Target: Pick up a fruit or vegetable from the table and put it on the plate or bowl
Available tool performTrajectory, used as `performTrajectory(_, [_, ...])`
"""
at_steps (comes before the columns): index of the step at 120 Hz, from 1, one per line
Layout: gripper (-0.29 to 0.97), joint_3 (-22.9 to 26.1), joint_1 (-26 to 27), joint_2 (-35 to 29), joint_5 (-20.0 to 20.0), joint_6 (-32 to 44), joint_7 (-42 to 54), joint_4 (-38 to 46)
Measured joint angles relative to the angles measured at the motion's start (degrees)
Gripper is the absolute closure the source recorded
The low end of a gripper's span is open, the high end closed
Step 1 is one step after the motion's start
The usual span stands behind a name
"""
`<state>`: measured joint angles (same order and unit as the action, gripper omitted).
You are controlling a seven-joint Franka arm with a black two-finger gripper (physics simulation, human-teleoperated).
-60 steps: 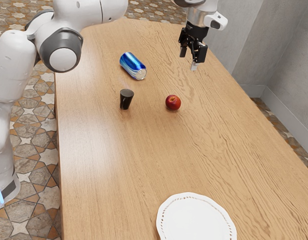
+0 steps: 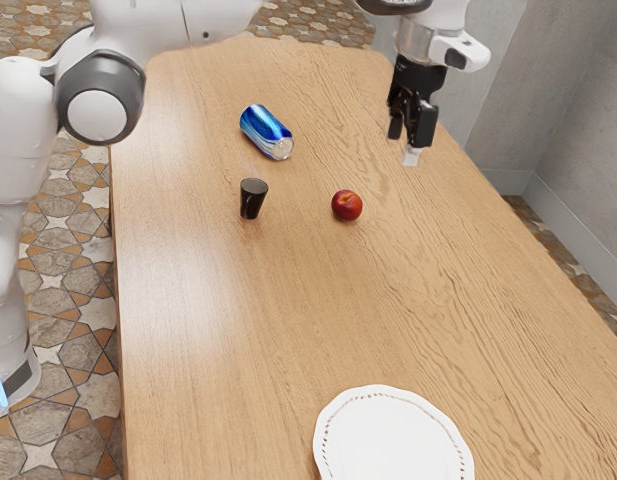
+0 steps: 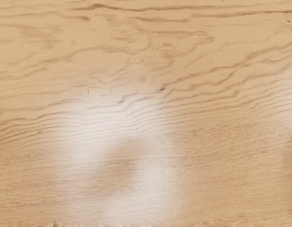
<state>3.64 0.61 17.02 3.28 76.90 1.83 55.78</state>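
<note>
- Gripper (image 2: pixel 409 146) hangs over the far side of the table (image 2: pixel 288 320), fingers spread, holding nothing.
- Red apple (image 2: pixel 347 205) sits on the wood, lower and toward the exterior view's left of the gripper, near a black cup (image 2: pixel 253 197).
- White plate (image 2: pixel 393 437) lies at the near edge, well apart from the apple.

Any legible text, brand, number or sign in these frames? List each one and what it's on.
No text can be read.
Blue can: lying on its side, blue and silver print, too small to make out any letters.
Black cup, apple, white plate, wooden table: no markings visible.
</note>
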Motion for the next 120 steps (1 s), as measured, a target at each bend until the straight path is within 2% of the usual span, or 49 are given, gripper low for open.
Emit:
performTrajectory(10, [0.0, 0.4, 2.3, 1.0, 0.5, 1.3, -0.6, 0.4])
performTrajectory(16, [0.0, 0.9, 4.1, 4.3, 1.2, 2.3, -1.1, 0.5])
performTrajectory(27, [0.0, 1.2, 5.3, 6.6, 0.1, 8.2, -1.7, 0.1])
performTrajectory(34, [0.0, 1.0, 3.7, 6.8, -0.5, 11.4, -2.0, 0.0])
performTrajectory(42, [0.0, 0.9, 0.2, 6.5, 0.5, 13.1, -2.3, 0.0])
performTrajectory(61, [0.0, 0.8, -3.4, 4.4, 2.2, 7.6, -3.8, 1.7])
performTrajectory(66, [0.0, 0.8, -3.8, 0.6, 2.4, 7.2, -4.2, 8.6])
performTrajectory(74, [0.0, 0.9, -3.9, -9.4, 2.5, 9.7, -4.7, 24.1])
performTrajectory(91, [0.0, -0.5, -2.3, -18.0, 3.8, 16.0, -5.1, 40.2])
performTrajectory(104, [0.0, -1.3, -2.6, -20.1, 3.9, 19.2, -4.9, 44.5])
performTrajectory(120, [0.0, -1.4, -10.1, -19.9, 1.7, 21.1, -4.6, 44.5])
